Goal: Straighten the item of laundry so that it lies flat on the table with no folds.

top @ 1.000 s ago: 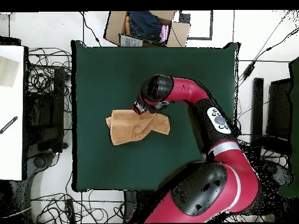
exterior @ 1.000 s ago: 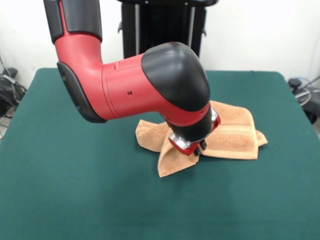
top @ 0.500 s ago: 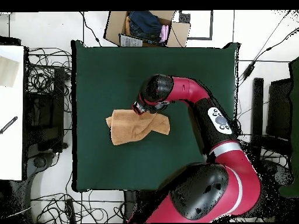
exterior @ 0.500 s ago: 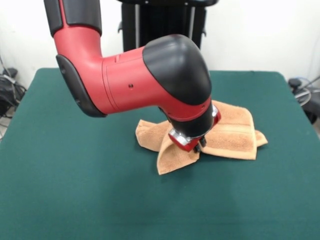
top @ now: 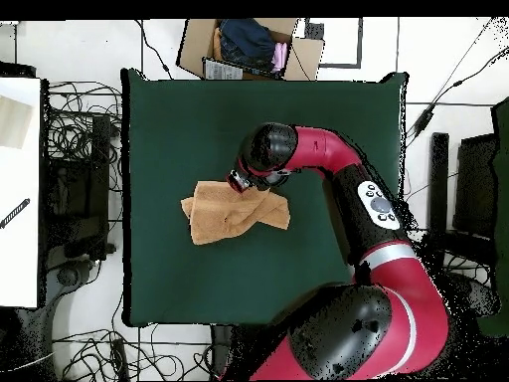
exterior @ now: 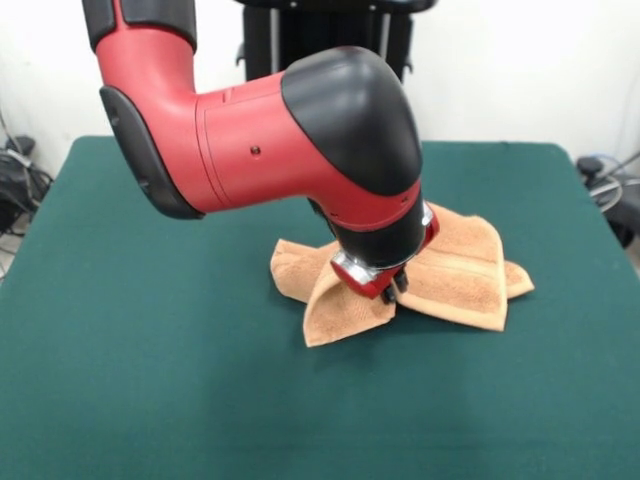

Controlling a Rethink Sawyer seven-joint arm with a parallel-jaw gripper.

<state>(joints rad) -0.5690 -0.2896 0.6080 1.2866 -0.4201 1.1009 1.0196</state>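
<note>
The item of laundry, a light orange-tan towel (exterior: 460, 268), lies crumpled and folded over itself on the green table (exterior: 150, 350), right of centre in the front view. Its folds rise toward my gripper (exterior: 392, 291), which slightly lifts the towel's middle front and looks shut on a pinch of the cloth. The fingertips show just below the red wrist. In the overhead view the towel (top: 224, 214) lies left of centre on the table (top: 199, 119), with the gripper (top: 237, 184) at its upper edge.
A cardboard box (top: 249, 48) with clothes stands beyond the table's top edge in the overhead view. A white bench (top: 20, 189) and tangled cables (top: 80, 139) lie to the left. The arm's bulky elbow (exterior: 300, 140) hangs over the table's middle.
The gripper has shifted slightly toward the front view's left and near side, dragging the towel with it. The towel's near corner has slid the same way.
</note>
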